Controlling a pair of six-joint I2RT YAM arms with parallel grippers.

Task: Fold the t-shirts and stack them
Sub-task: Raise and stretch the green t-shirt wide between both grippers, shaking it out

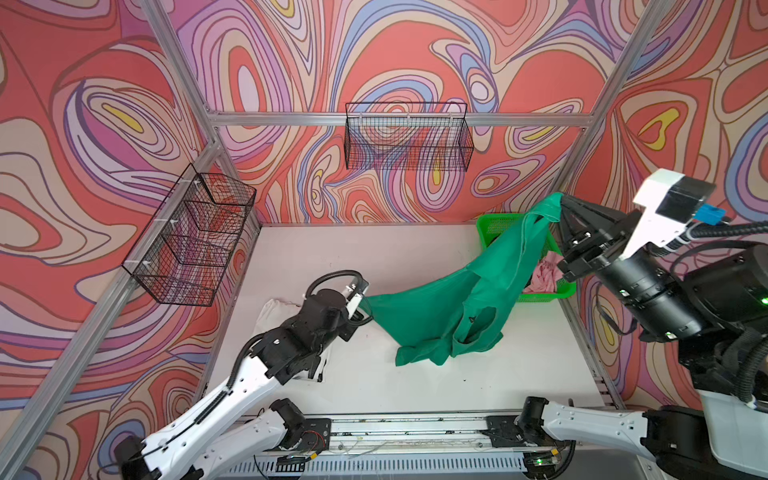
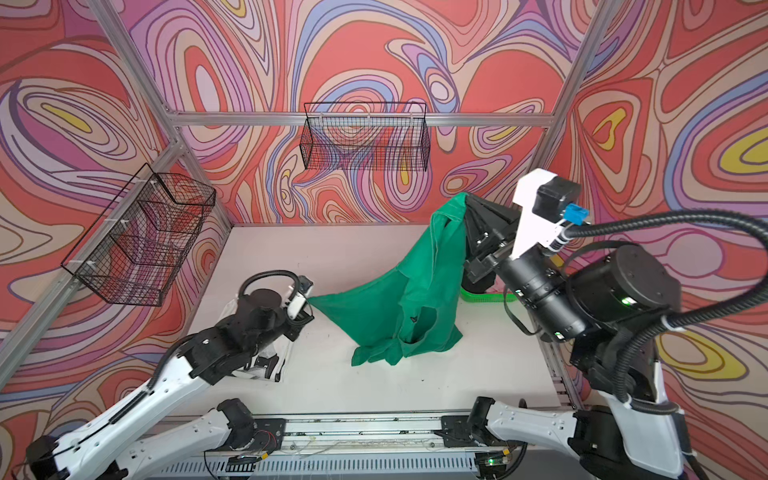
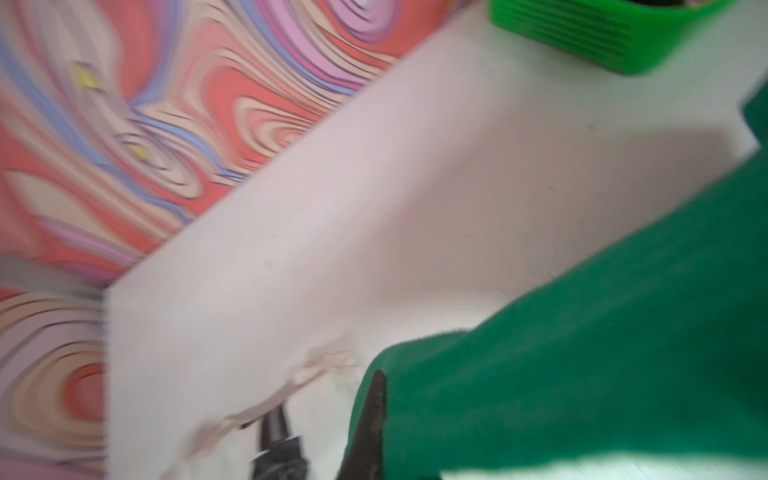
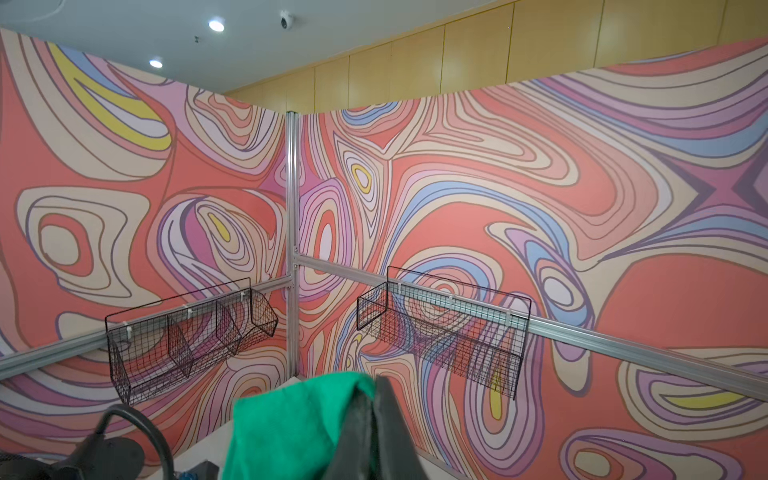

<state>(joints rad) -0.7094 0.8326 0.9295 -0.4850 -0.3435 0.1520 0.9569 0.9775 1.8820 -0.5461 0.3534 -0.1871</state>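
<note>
In both top views a large dark green t-shirt [image 1: 457, 299] [image 2: 399, 299] is stretched between my two grippers. My right gripper [image 1: 562, 200] [image 2: 466, 200] holds one end high above the back right of the table, shut on the cloth [image 4: 291, 424]. My left gripper [image 1: 365, 297] [image 2: 309, 297] is low at the table's middle left, shut on the shirt's other corner [image 3: 582, 332]. The shirt's bottom bunches on the table. A white t-shirt with black marks [image 1: 274, 311] [image 2: 274, 361] [image 3: 324, 399] lies under the left arm. A pale pink t-shirt [image 1: 544, 274] sits in the basket.
A bright green plastic basket [image 1: 494, 226] [image 2: 482, 296] [image 3: 582, 29] stands at the back right, partly behind the hanging shirt. Black wire baskets hang on the back wall [image 1: 409, 137] and the left wall [image 1: 191, 237]. Aluminium frame rails edge the white table [image 1: 374, 374].
</note>
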